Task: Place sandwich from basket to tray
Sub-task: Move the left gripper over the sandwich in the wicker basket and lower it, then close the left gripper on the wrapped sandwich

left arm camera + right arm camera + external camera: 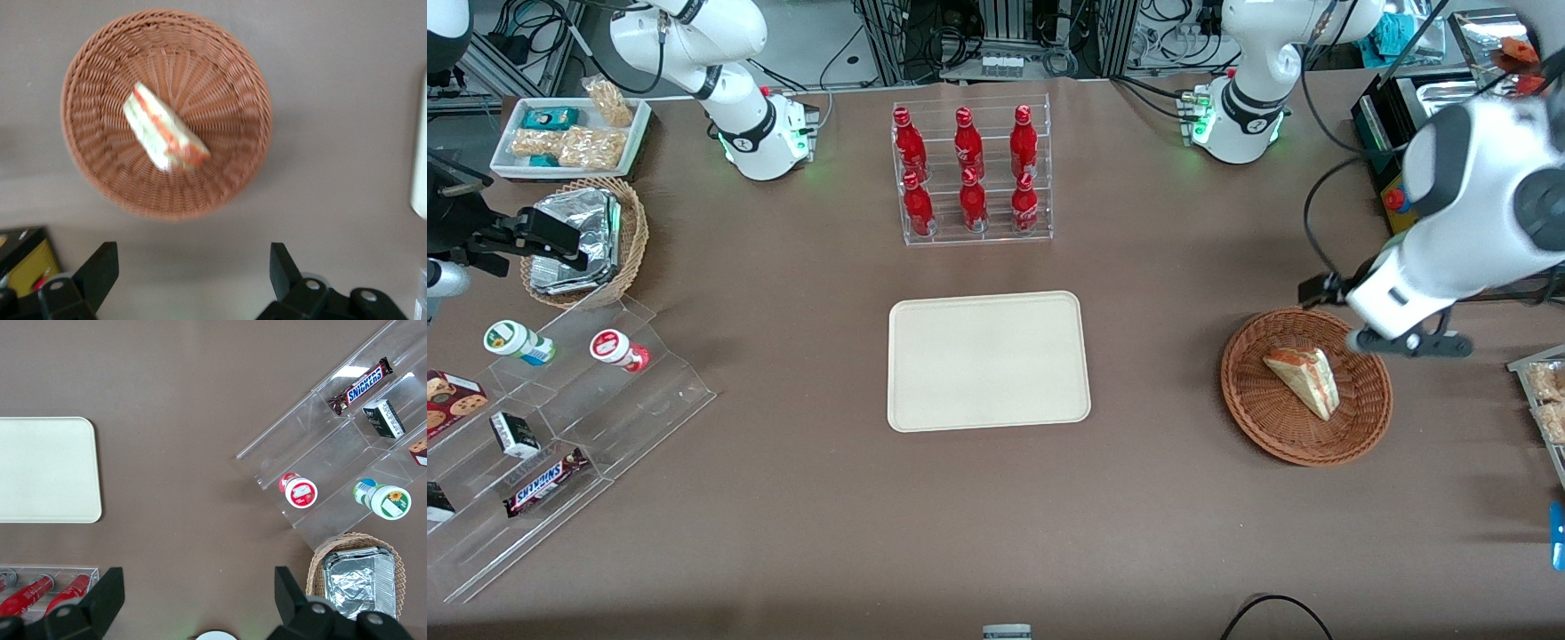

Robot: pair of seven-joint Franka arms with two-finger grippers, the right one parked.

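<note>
The sandwich (1304,380) lies in the basket (1263,418) near the working arm's table edge — tray (989,361) mid-table. The gripper (190,280) hovers above the basket's rim, fingers spread wide, holding nothing.

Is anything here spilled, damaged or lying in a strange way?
Nothing stands out. The sandwich lies whole in the basket, the tray sits flat and bare, and the open gripper hangs above the table beside the basket.

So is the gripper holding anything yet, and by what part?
Nothing held. The gripper is open above the table beside the basket; the sandwich lies untouched in it.
</note>
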